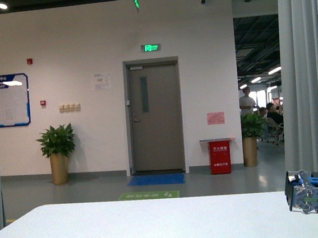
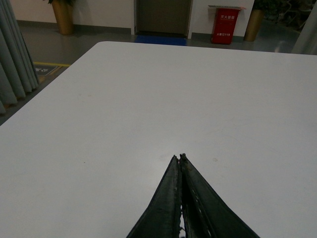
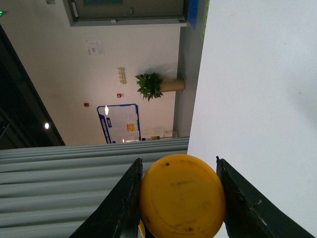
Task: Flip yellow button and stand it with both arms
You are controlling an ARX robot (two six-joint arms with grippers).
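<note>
So, quick status from us: the button (image 1: 308, 192) is out at the far right of the bench (image 1: 158, 226) in the front view. It's turned on its side, with the boxy dark block and its clear and blue bits pointing toward the robot's left. The right jaws are pinching it by the head. In the right wrist view the yellow cap (image 3: 182, 196) fills the gap, and both black fingers (image 3: 123, 203) sit tight against its rim. We can't tell whether the block is resting on the bench or hanging just above it. The front view cuts off right there and the arm is barely in frame.

The left jaws are pressed together with nothing between them, hovering over a bare stretch of bench. The button doesn't show in the left wrist view at all, so we'd say that arm is well apart from the action.

Where does that leave the task? We reckon the grab is done and the flip is about halfway, since the button is sideways rather than upright. What's left: bring the left arm over, open it up, get it on the block end, finish the turn, and set the button down standing. It isn't standing on its own, so we'd call this early-to-middle.
</note>
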